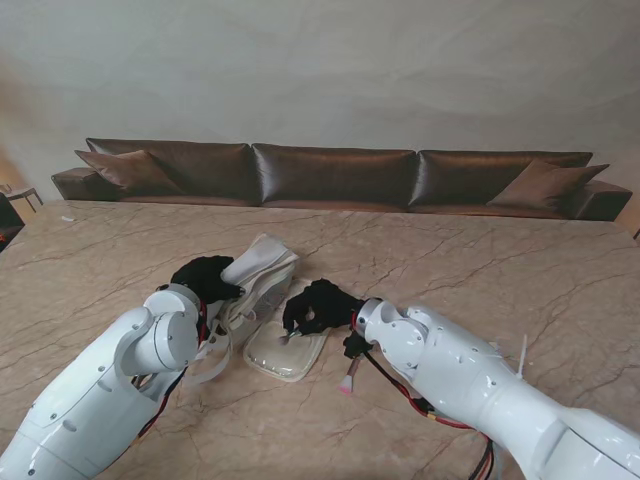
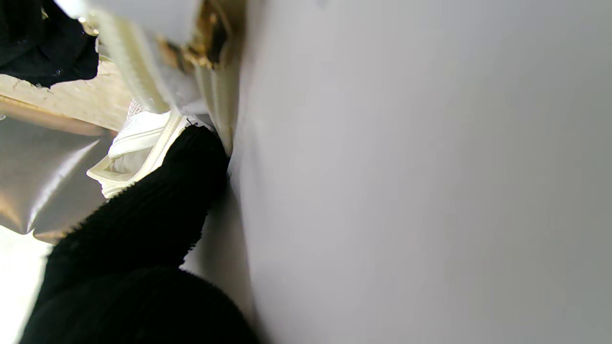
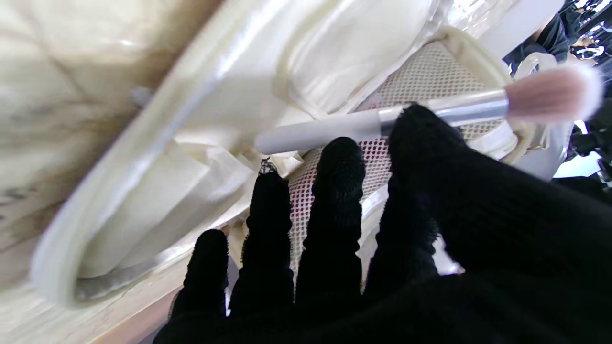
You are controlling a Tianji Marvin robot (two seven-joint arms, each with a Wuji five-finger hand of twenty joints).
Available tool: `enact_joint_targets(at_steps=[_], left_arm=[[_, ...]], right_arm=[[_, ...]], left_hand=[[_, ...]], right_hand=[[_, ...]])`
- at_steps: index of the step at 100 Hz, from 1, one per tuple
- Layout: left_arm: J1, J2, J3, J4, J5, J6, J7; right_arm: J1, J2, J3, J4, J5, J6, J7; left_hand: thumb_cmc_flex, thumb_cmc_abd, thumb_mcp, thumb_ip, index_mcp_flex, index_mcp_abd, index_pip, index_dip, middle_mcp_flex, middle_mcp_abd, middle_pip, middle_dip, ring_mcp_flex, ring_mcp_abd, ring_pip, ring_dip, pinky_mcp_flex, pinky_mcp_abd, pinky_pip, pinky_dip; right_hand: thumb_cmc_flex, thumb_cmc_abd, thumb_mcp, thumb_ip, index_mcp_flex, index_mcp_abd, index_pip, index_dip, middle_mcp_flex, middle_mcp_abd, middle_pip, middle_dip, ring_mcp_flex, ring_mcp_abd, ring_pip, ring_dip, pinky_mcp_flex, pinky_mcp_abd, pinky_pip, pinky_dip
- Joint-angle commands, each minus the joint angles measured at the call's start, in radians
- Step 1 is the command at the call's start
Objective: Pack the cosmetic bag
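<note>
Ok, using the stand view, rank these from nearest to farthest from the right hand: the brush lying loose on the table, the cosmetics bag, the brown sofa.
1. cosmetics bag: directly under the right hand, lying open.
2. loose brush: on the table nearer to me, beside the right forearm.
3. brown sofa: beyond the table's far edge.

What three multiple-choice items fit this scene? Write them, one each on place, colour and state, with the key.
1. The loose brush lies: A inside the cosmetics bag; B on the table beside the right arm; C upright in a cup.
2. Bristles of the held brush in the right hand: A black; B blue; C pink.
3. The cosmetics bag is: A open; B zipped shut; C rolled up.
Key: B, the stand view shows it on the marble; C, the right wrist view shows a pink tuft; A, its mesh lining is exposed.
</note>
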Motion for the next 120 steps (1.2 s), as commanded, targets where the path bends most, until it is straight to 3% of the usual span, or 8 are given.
enact_joint_targets(at_steps=[1,72,98,120], left_arm=[[0.003,-0.004,0.0,-0.005,-0.003,0.004,0.002],[-0.005,-0.005,0.005,-0.003,-0.005,0.002,0.001],[-0.001,-0.005,0.004,-0.003,-0.006,0.002,0.001],[0.004,-0.005,-0.001,-0.006,-0.006,0.003,0.003]], right_arm=[[-0.009,0.006,-0.001,0.005,-0.005,0.0,0.001],[0.024,-0.039,-0.02,0.122,0.013,-0.06,-0.034],[0.04,-0.025,-0.057,0.113,-0.113,-0.042,-0.118],[0.037,-0.034,-0.053,0.121,-0.118,-0.037,-0.147]], left_hand=[[0.121,0.121,0.071,0.006,0.022,-0.167,0.101,0.009,0.032,-0.113,0.076,0.021,0.028,-0.017,0.032,0.013,0.001,0.0,0.077,0.024],[0.12,0.121,0.072,0.005,0.022,-0.168,0.101,0.009,0.031,-0.113,0.076,0.021,0.027,-0.016,0.031,0.012,-0.001,-0.001,0.075,0.025],[0.12,0.12,0.073,0.005,0.023,-0.167,0.102,0.009,0.032,-0.114,0.076,0.021,0.028,-0.018,0.031,0.012,0.0,-0.001,0.076,0.025],[0.119,0.12,0.073,0.005,0.023,-0.168,0.101,0.009,0.032,-0.115,0.076,0.021,0.028,-0.019,0.031,0.012,0.0,-0.001,0.076,0.025]], right_hand=[[-0.007,0.035,0.013,0.022,0.029,-0.006,0.065,0.038,0.003,-0.006,0.0,-0.007,-0.001,0.019,-0.006,0.006,-0.021,-0.012,-0.019,0.023],[0.004,0.031,0.016,0.023,0.022,-0.037,0.067,0.055,-0.034,-0.019,0.001,-0.001,-0.042,0.004,-0.01,0.002,-0.024,-0.017,-0.037,0.037],[-0.007,0.03,0.015,0.022,0.026,-0.044,0.061,0.054,-0.075,-0.023,-0.003,-0.004,-0.07,-0.003,-0.009,-0.001,-0.014,-0.018,-0.037,0.045],[-0.003,0.026,0.018,0.022,0.022,-0.056,0.061,0.057,-0.087,-0.022,0.005,-0.005,-0.071,-0.003,-0.003,-0.003,-0.01,-0.014,-0.034,0.04]])
